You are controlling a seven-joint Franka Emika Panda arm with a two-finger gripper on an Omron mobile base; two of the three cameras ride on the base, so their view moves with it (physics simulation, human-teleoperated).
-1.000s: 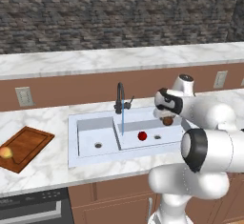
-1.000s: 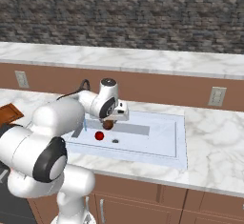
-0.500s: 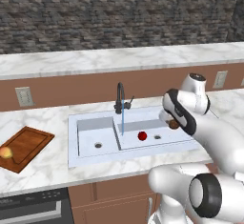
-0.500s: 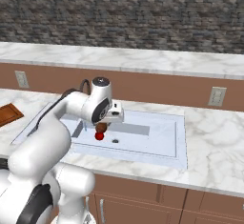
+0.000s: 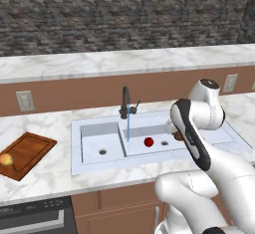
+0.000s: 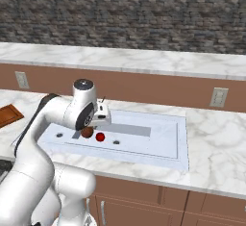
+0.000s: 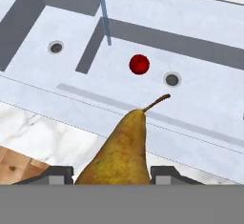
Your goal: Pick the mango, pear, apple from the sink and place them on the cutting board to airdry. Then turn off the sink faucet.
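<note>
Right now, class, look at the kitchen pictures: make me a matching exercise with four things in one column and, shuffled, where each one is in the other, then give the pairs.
Things:
1. mango
2. pear
3. apple
4. water stream

Places:
A. on the floor of the sink basin, near a drain
B. between the fingers of the gripper
C. on the cutting board
D. falling from the faucet

Pairs: 1-C, 2-B, 3-A, 4-D
</note>
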